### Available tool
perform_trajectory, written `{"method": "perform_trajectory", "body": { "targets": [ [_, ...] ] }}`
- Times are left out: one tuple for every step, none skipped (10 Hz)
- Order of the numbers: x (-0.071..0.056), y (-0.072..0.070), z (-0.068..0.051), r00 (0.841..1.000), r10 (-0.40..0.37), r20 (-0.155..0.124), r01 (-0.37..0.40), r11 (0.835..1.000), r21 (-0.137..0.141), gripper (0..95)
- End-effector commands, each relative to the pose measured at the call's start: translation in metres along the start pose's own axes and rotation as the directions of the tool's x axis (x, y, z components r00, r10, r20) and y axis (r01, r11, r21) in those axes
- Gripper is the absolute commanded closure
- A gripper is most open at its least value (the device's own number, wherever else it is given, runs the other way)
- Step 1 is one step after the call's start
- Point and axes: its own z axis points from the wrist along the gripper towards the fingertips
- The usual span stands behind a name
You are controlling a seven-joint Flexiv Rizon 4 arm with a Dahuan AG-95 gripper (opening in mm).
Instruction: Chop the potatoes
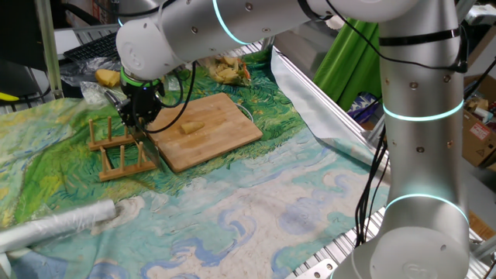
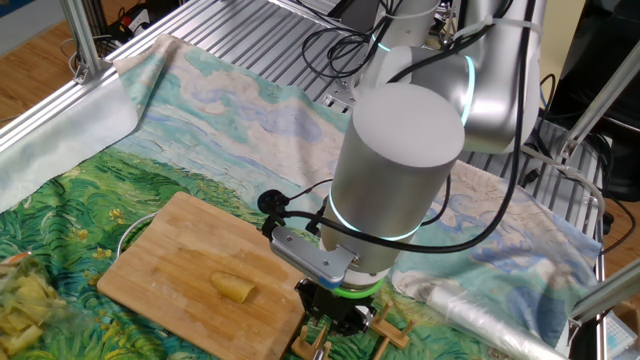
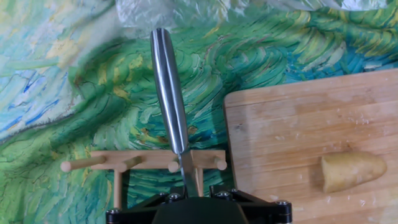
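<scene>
While the potato wedge (image 3: 349,171) lies on the board (image 3: 292,130), the gripper (image 1: 138,116) hangs over a racked knife (image 3: 169,99), its grip unclear

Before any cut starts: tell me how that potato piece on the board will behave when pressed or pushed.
The potato wedge lies alone on the smooth wooden board, so it may well slide under a sideways push. Its rounded back and tapered end suggest it could rock or turn. The peeled surface looks moist, probably slippery.

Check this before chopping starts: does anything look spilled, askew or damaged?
Nothing stands out. The potato wedge lies on the board, the knife rests in the rack beside it, and peel scraps sit piled on the cloth off the board.
</scene>
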Motion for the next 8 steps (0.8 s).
{"method": "perform_trajectory", "body": {
  "targets": [
    [0.0004,0.0002,-0.0007,1.0,0.009,0.0,-0.009,1.0,-0.003,76.0],
    [0.0004,0.0002,-0.0007,1.0,0.02,0.001,-0.02,1.0,-0.005,76.0],
    [0.0004,0.0002,-0.0007,1.0,0.024,0.004,-0.024,1.0,-0.005,57.0],
    [0.0004,0.0002,-0.0007,1.0,0.026,0.008,-0.026,1.0,-0.005,57.0],
    [0.0004,0.0002,-0.0007,1.0,0.022,0.005,-0.022,1.0,-0.006,57.0],
    [0.0004,0.0002,-0.0007,1.0,0.017,0.005,-0.017,1.0,-0.011,57.0],
    [0.0004,0.0002,-0.0007,1.0,0.006,0.002,-0.006,1.0,-0.015,76.0],
    [0.0004,0.0002,-0.0007,1.0,-0.002,0.002,0.002,1.0,-0.019,76.0]
  ]
}}
